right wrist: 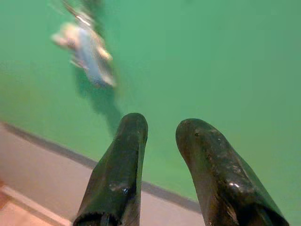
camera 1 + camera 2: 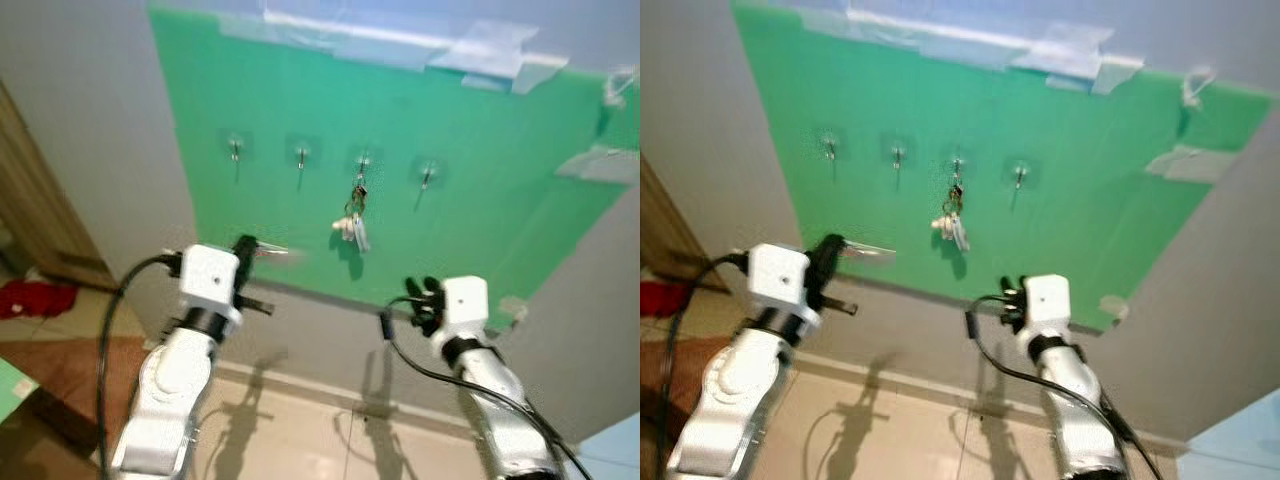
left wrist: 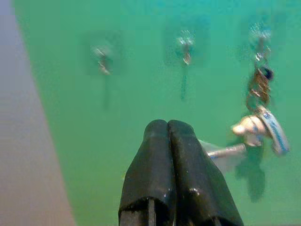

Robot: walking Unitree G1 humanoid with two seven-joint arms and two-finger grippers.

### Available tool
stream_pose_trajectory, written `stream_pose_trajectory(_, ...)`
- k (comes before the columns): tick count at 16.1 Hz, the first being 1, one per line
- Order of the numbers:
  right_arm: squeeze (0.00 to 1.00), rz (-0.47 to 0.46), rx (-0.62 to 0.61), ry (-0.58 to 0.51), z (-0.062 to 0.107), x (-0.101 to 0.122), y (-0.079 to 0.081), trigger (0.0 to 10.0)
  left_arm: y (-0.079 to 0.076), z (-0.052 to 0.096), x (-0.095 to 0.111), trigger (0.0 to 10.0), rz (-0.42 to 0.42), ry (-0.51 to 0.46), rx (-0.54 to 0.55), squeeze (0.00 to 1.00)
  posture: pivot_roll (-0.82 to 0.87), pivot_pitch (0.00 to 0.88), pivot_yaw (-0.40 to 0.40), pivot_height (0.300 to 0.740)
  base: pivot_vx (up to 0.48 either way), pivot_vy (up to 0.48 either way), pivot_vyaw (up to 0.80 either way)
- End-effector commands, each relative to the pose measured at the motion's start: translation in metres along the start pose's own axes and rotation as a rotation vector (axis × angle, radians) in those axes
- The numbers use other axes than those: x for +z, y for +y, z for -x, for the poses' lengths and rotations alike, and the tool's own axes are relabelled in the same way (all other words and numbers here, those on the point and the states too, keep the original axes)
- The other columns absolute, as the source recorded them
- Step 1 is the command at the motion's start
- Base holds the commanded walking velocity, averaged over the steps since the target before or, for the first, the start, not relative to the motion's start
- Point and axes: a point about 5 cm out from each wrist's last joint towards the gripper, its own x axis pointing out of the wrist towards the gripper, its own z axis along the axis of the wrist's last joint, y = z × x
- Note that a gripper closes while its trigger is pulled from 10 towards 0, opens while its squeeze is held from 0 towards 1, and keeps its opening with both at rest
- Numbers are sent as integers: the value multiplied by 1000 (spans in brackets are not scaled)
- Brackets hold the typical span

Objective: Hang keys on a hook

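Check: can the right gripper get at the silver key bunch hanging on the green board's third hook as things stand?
Probably yes. The right gripper is open, aimed at the green board, with the silver key bunch hanging above and to its left, nothing between them. It would need to rise and shift left.

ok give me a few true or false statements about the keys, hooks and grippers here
1. The keys hang from the third hook counting from the robot's left. True.
2. The left gripper is wide open. False: its fingers are pressed together, with a thin silvery thing sticking out past the tips.
3. The right gripper holds the keys. False: its fingers are apart with nothing between them, and the keys hang on the green board.
4. Four hooks sit in a row on the board. True.
5. The second hook is bare. True.
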Motion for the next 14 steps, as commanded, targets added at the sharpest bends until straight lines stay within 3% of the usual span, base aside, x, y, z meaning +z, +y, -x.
stream_pose_trajectory(1, 0, 24, 28, -34, -3, 8, 5, 10000, 2, -3, 9, 0, 8, -21, 7, 0, 7, 0, 4, 740, 0, 0, 0)
stream_pose_trajectory(3, 0, 37, 30, -26, -8, 8, 5, 10000, 9, -12, 31, 0, 40, -90, 44, 0, 18, 0, 3, 740, 0, 0, 0)
stream_pose_trajectory(9, 0, 64, 126, -89, -22, 25, 26, 10000, 11, -20, 46, 0, 89, -90, 26, 0, 37, 0, 9, 740, 0, 0, 0)
stream_pose_trajectory(11, 0, 64, 131, -90, -24, 25, 29, 10000, 15, -26, 49, 0, 49, -81, 21, 0, 38, 0, 13, 740, 0, 0, 0)
stream_pose_trajectory(14, 0, 58, 128, -84, -24, 23, 31, 10000, 15, -31, 37, 0, -78, -18, 0, 0, 24, 0, 22, 740, 0, 0, 0)
